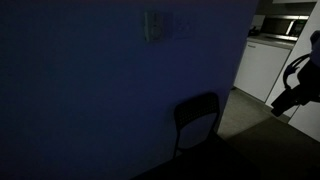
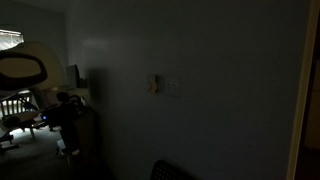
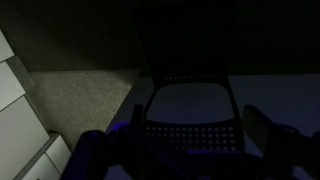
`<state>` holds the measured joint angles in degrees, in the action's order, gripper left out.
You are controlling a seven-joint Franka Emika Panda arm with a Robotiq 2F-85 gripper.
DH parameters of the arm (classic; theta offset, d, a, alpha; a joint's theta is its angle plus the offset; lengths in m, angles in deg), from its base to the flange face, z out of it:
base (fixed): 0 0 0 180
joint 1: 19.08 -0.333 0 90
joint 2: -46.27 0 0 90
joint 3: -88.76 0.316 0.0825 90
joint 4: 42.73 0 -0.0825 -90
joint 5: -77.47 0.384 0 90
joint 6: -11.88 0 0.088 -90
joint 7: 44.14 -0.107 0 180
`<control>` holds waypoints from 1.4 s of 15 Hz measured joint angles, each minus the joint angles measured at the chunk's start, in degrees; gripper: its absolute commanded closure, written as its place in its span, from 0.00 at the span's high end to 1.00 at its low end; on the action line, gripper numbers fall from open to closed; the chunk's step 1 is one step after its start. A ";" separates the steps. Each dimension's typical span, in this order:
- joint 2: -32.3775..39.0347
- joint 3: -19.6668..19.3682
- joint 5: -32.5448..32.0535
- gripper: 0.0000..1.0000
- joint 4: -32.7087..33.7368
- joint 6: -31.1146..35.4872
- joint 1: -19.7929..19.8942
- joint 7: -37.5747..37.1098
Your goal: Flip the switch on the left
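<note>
The room is dark. The switch plate (image 1: pixel 153 25) sits high on the plain wall, and it also shows at mid-height in the other exterior view (image 2: pixel 153 85), with a second plate (image 2: pixel 173 88) just beside it. My arm (image 1: pixel 296 88) is far from the wall switch, near the doorway, and shows as a dark shape in an exterior view (image 2: pixel 62 112). In the wrist view my gripper (image 3: pixel 180 148) has its two fingers spread wide with nothing between them, and it faces a black chair (image 3: pixel 188 105). The switch is not in the wrist view.
The black chair (image 1: pixel 197 118) stands against the wall below and beside the switch. A lit kitchen with white cabinets (image 1: pixel 262 62) lies past the doorway. Wooden furniture (image 2: pixel 14 108) stands by a window. Carpet floor (image 3: pixel 85 100) lies beside the chair.
</note>
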<state>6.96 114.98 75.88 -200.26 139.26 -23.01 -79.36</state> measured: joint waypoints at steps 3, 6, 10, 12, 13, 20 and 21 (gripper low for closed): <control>0.00 -0.18 -0.16 1.00 0.00 -0.04 -0.19 -0.08; 0.00 -1.23 -0.15 1.00 -0.02 -0.01 -0.40 -0.21; -0.01 -2.39 -0.94 1.00 0.01 0.79 -0.40 -0.12; 0.02 -2.63 -2.20 1.00 0.16 1.46 -0.38 0.04; 0.12 -2.66 -3.01 1.00 0.36 1.87 -0.36 0.29; 5.24 -2.68 -10.17 1.00 4.24 6.95 0.56 3.11; 6.59 -2.71 -11.14 1.00 5.13 7.82 0.96 3.60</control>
<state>13.55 112.27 64.73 -195.14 147.08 -22.04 -75.76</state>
